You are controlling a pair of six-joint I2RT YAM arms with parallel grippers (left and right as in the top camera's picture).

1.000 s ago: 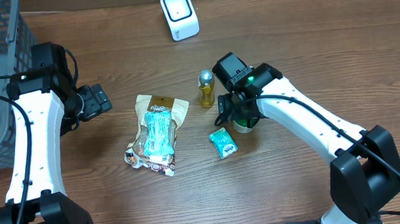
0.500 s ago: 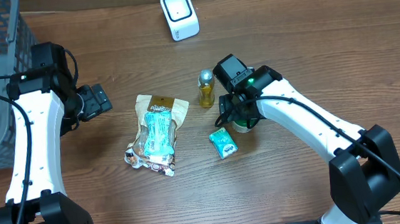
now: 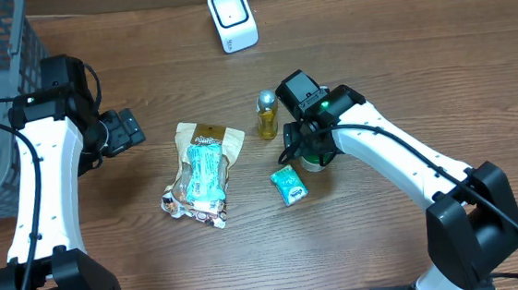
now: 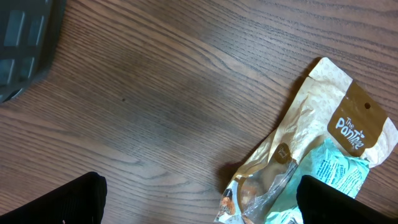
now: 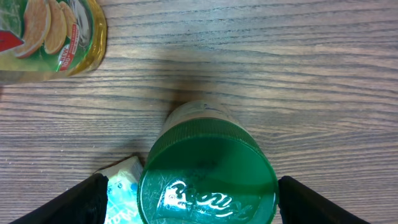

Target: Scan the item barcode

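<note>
Wooden table [image 3: 400, 50] bears a green-lidded jar [image 5: 208, 180], right gripper [image 5: 189, 199] jaws apart astride it; left of it, a "The Pan…" pouch [image 4: 336, 137], left gripper [image 4: 199, 202] jaws apart.

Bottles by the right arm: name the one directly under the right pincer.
The green-lidded jar, straddled by the right pincer; the yellow silver-capped bottle stands apart beside it.
</note>
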